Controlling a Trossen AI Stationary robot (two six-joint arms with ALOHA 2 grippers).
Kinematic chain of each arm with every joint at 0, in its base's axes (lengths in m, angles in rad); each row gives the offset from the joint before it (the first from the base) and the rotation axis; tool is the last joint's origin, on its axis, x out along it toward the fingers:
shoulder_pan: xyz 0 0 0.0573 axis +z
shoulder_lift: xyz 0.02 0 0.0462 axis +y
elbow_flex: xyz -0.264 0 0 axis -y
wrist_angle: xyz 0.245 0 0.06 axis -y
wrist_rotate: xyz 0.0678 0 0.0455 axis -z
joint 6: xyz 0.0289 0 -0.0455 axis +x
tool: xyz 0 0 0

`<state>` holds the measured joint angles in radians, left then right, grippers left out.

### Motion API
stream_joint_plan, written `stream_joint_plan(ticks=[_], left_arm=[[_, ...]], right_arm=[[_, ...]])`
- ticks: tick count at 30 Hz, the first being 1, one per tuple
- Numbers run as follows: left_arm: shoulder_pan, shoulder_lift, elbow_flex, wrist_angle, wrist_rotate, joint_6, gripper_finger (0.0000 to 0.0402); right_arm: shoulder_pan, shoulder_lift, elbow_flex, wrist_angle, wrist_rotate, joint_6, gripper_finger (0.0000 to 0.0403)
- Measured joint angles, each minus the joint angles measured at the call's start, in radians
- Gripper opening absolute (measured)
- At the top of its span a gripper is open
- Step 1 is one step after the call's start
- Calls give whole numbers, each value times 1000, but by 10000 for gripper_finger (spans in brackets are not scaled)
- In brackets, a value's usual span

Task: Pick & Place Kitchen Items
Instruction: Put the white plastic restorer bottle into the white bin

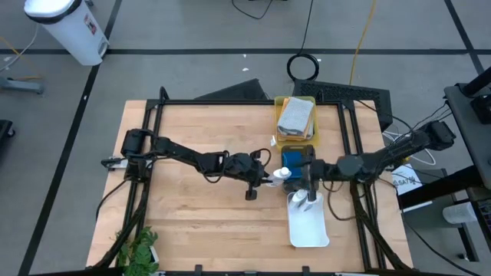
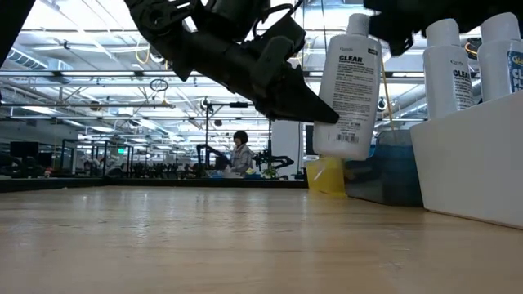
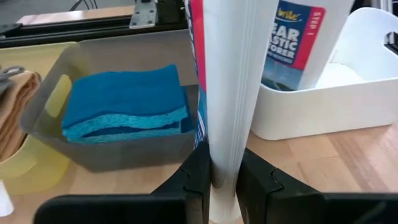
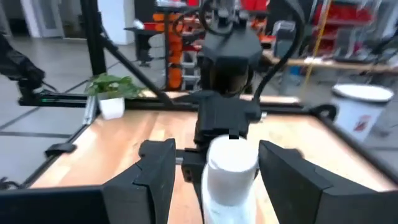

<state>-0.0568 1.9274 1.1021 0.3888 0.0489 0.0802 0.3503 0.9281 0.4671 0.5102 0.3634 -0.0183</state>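
Note:
My left gripper (image 1: 270, 178) is shut on a white blue-labelled bottle (image 2: 351, 82) that hangs clear above the table's middle, just left of the white tray (image 2: 466, 163). Two more such bottles (image 2: 448, 69) stand in that tray. My right gripper (image 4: 219, 158) is open and level, facing the left one. Its fingers stand on either side of the held bottle's white cap (image 4: 231, 163) with gaps showing. Blue sponges (image 3: 124, 106) lie stacked in the dark grey tray (image 3: 93, 62). My left gripper pinches the bottle's lower body (image 3: 225, 163) between its two fingers, one on each broad face, near the bottle's bottom end. The fingers (image 2: 306, 102) come from the table's left, slanting down. The bottle stands almost upright, cap up, lifted clear of the table.
A yellow tray (image 1: 305, 139) with folded towels (image 1: 295, 116) sits at the far edge, behind the grey tray. The white tray's near part (image 1: 311, 230) lies bare. A potted plant (image 1: 136, 249) stands at the near left corner. Bare wood spans the table's left half.

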Motion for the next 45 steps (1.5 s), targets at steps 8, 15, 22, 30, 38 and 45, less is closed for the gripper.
stream_joint_plan(ticks=[8, 15, 22, 30, 38, 45], left_arm=[[-1, 0, 0, 5, 1, -1, 51], [-1, 0, 0, 4, 3, 1, 51], [-3, 0, 0, 6, -22, -97, 58], [-3, -4, 2, -15, 59, -184, 184], [-1, -2, -1, -29, 230, -141, 284], [2, 1, -1, -80, 186, -114, 315]], right_arm=[[-116, 69, 0, 25, -133, 86, 193], [-120, 79, 0, 49, -202, 81, 110], [-121, 79, 0, 67, -211, 29, 82], [-94, 81, -2, 146, -323, -63, 82], [6, 79, -2, 258, -343, -126, 82], [92, 55, 4, 340, -425, -9, 82]])
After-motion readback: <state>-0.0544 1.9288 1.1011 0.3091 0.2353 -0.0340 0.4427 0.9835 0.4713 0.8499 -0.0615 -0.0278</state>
